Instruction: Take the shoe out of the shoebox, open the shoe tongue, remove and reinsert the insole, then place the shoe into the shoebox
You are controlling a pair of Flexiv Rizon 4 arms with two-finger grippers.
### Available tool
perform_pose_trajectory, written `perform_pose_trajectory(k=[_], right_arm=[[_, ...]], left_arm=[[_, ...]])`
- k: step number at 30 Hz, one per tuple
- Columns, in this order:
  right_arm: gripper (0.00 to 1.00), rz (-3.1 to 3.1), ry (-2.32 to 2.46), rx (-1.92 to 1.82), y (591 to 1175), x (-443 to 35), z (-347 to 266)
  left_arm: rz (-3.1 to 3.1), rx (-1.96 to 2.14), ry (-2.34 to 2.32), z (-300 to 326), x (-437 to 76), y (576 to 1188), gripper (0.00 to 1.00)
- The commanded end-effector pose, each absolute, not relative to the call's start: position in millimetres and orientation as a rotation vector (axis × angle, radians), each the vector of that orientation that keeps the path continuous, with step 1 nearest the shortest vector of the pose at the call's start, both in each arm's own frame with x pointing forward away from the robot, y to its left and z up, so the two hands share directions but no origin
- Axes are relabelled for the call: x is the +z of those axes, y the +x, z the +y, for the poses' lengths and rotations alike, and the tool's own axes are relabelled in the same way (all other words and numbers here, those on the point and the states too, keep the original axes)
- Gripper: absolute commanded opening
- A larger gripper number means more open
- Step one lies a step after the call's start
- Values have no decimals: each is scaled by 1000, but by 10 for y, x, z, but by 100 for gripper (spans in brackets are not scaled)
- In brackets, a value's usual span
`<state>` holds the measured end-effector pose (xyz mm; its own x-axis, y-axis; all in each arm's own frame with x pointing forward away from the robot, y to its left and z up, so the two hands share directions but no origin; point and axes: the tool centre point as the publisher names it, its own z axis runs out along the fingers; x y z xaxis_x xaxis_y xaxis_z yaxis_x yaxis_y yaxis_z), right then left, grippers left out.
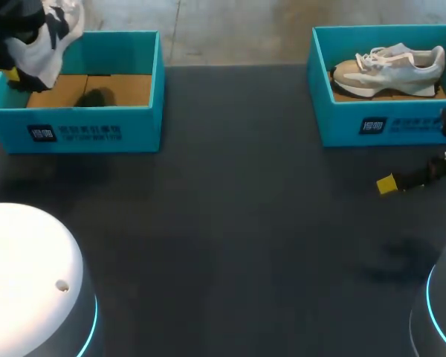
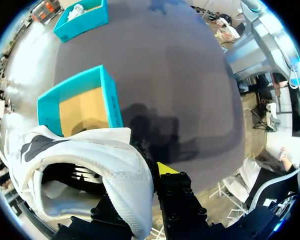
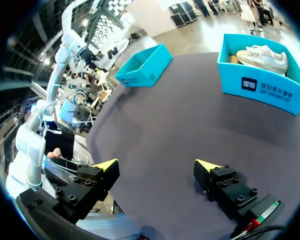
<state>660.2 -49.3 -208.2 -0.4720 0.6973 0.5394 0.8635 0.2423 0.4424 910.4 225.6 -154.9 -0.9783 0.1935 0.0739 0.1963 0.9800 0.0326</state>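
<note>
Taking-out looks nearly done: the left end effector point(image 2: 149, 176) pinches the white shoe point(image 1: 48, 37) above its shoebox point(image 1: 74, 131), and next I'd set it on the counter point(image 1: 230, 223) near the spread right end effector point(image 3: 157, 171).

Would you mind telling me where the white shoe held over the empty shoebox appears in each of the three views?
Head view: the white shoe hangs at the far left, over the empty shoebox.
Left wrist view: the white shoe is close up, gripped by the left gripper, with the box beyond.
Right wrist view: the white shoe is small, across the table, above the box.
Shared landmark: the empty shoebox.
</note>
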Motion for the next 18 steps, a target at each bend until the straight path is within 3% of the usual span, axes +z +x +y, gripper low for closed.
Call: perform_pose_trajectory(k=[1, 18], right_arm=[[100, -2284, -1469, -1046, 6599, -2087, -484], [100, -2284, -1469, -1046, 6599, -2087, -484]], left_arm=[[-3060, -27, -298, 2430, -1556, 9158, 0], [-3029, -87, -300, 2881, -1811, 9669, 0]])
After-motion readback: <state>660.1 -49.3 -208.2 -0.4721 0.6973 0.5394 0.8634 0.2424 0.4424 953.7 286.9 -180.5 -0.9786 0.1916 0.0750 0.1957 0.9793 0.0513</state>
